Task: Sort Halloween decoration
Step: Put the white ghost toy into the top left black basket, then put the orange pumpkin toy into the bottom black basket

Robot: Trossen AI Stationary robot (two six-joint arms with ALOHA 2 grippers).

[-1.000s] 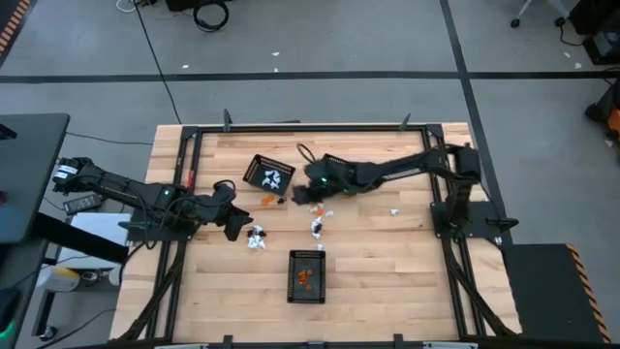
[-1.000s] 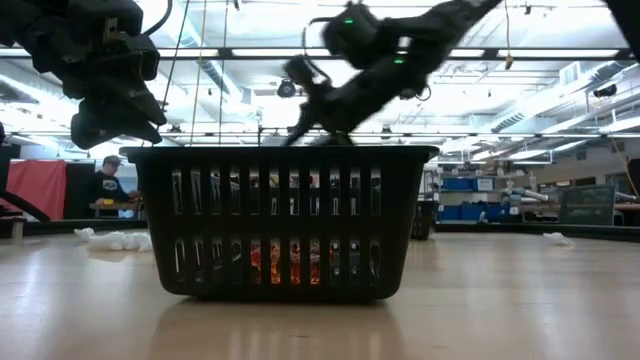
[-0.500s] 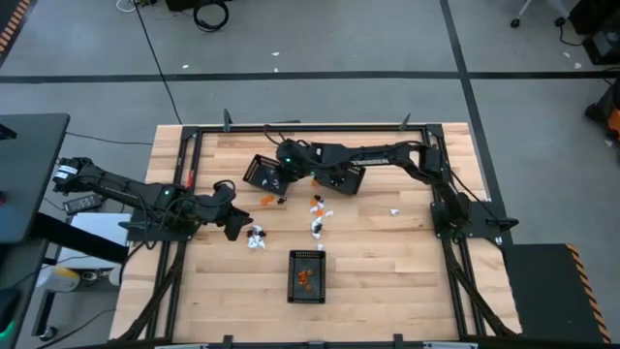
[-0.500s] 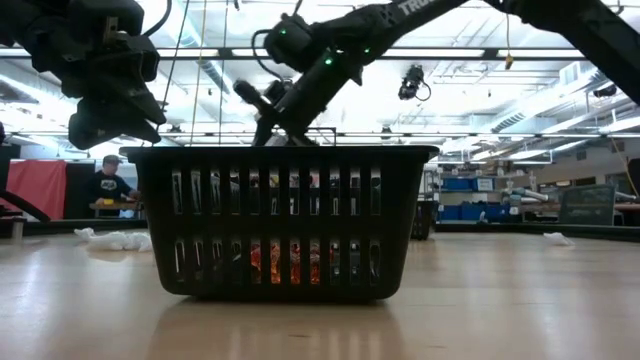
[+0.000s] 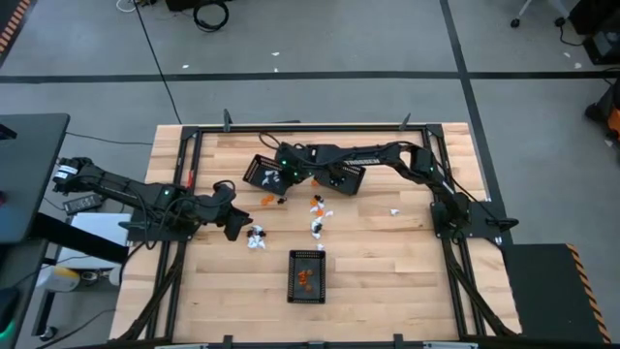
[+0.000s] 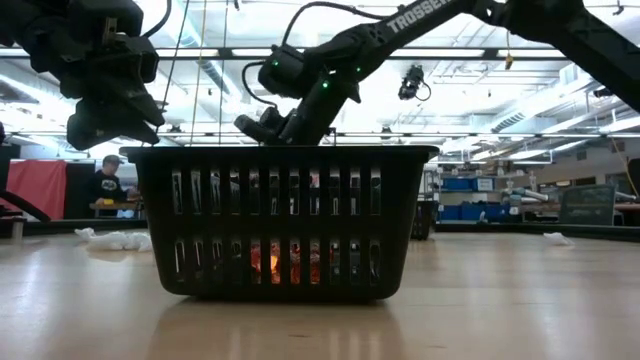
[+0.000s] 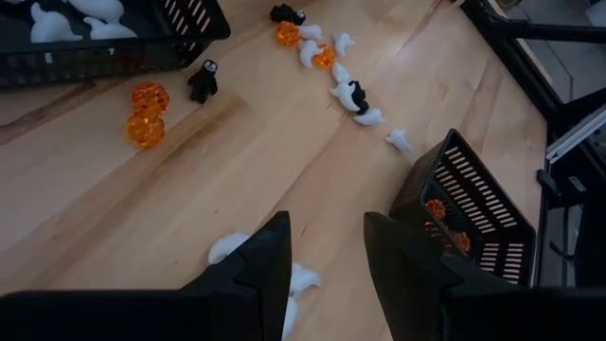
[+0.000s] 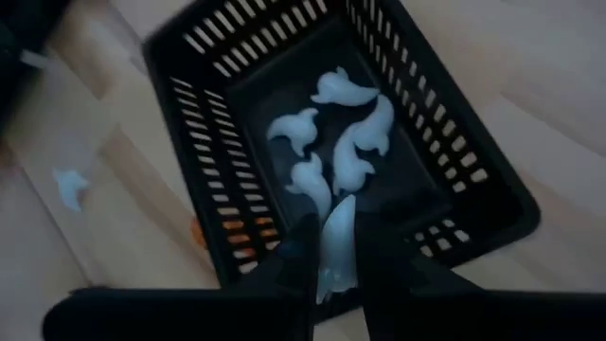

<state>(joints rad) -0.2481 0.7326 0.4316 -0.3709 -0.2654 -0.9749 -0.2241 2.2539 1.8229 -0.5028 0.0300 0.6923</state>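
Right wrist view only: right hand [image 8: 333, 254] pinching white ghost [image 8: 337, 242] over basket [image 8: 445, 161].

Three black baskets [image 5: 308, 275] stand on the table in the overhead picture: two at upper centre, one at lower centre. The basket [image 8: 454, 180] in the right wrist picture holds five white ghosts [image 8: 346, 90], and a sixth [image 8: 336, 248] sits between the fingers. Two orange balls [image 7: 147, 114] lie at upper left of the left wrist picture.

The right hand [image 8: 333, 260] reaches far leftward, fingers pinched together; the left hand [image 7: 327, 260] hangs parted.
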